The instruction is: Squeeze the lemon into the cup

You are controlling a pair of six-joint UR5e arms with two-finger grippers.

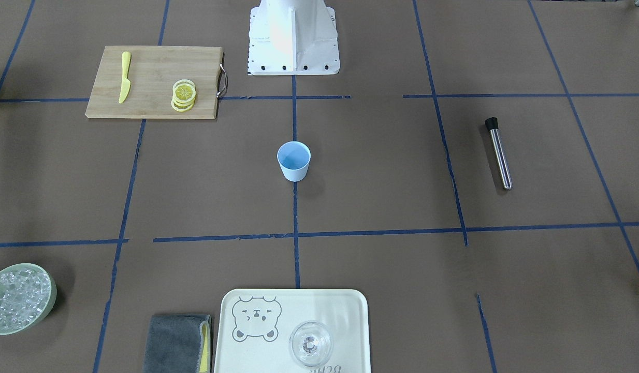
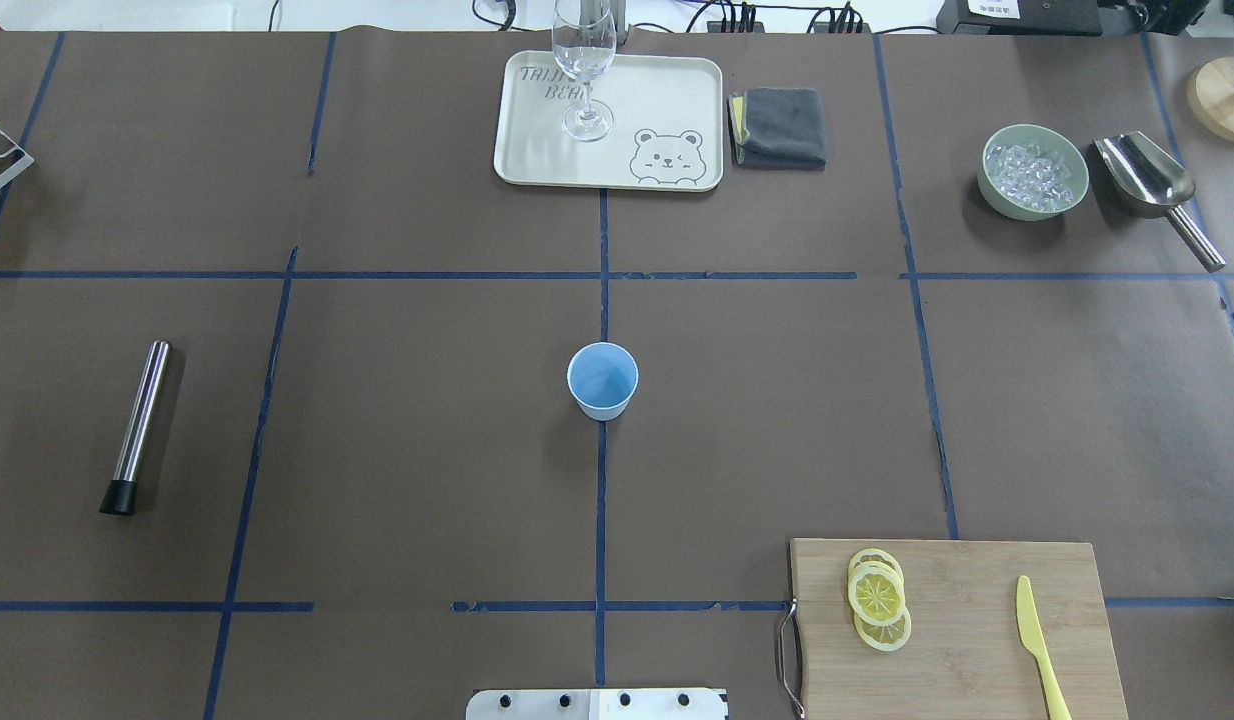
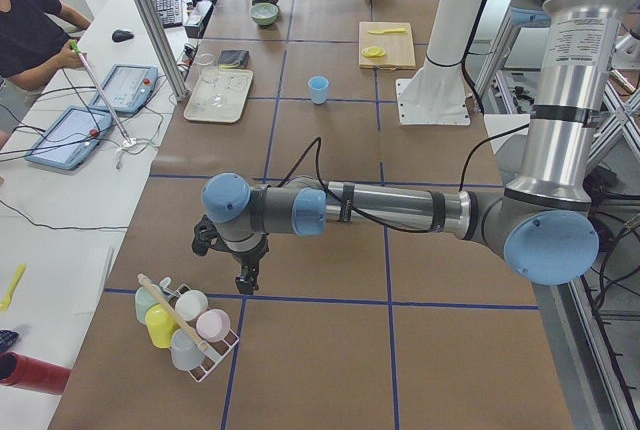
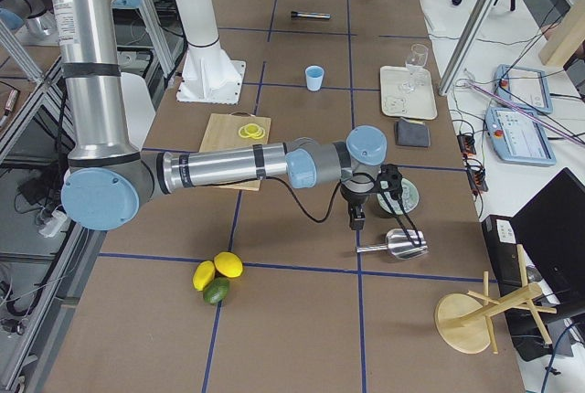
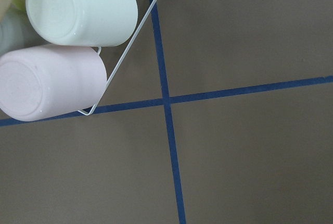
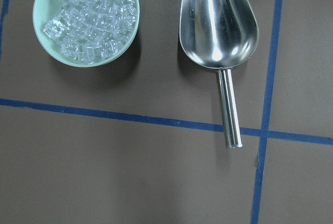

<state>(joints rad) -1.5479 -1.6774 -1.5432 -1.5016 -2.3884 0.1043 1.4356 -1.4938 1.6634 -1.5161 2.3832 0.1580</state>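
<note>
- Nearest us in the front-facing view sits a cream tray (image 1: 350,311) with a bear print. A clear stemmed glass (image 1: 310,343) stands upright on it, and a folded grey cloth (image 1: 177,342) lies just beside it.
- We see the light-blue cup (image 2: 602,380) upright at the middle of the brown surface (image 2: 427,420), on a blue tape line. The clock directions below are read from the cup in the overhead view.
- At 4 o'clock lies a wooden cutting board (image 2: 977,660). The lemon (image 2: 876,594) is the top slice of a small overlapping stack on the board's half nearer the cup.
- A yellow knife (image 2: 1037,645) lies flat on the same board, at 3 o'clock of the slices and apart from them.
- Between cup and board we find only brown surface and tape.
- At 9 o'clock, well apart, a steel rod (image 2: 139,425) with a black cap lies flat.
- The tray is at 12 o'clock and the cloth at 1.
- At 2 o'clock a pale green bowl (image 2: 1033,213) holds ice cubes, with a metal scoop (image 2: 1142,170) just beside it.
- The left end effector (image 3: 243,275) hangs near a wire rack (image 3: 215,360) of upturned cups, far from the cup. It is wide open.
- The right end effector (image 4: 356,219) hangs over the bowl and scoop. It is wide open too.
</note>
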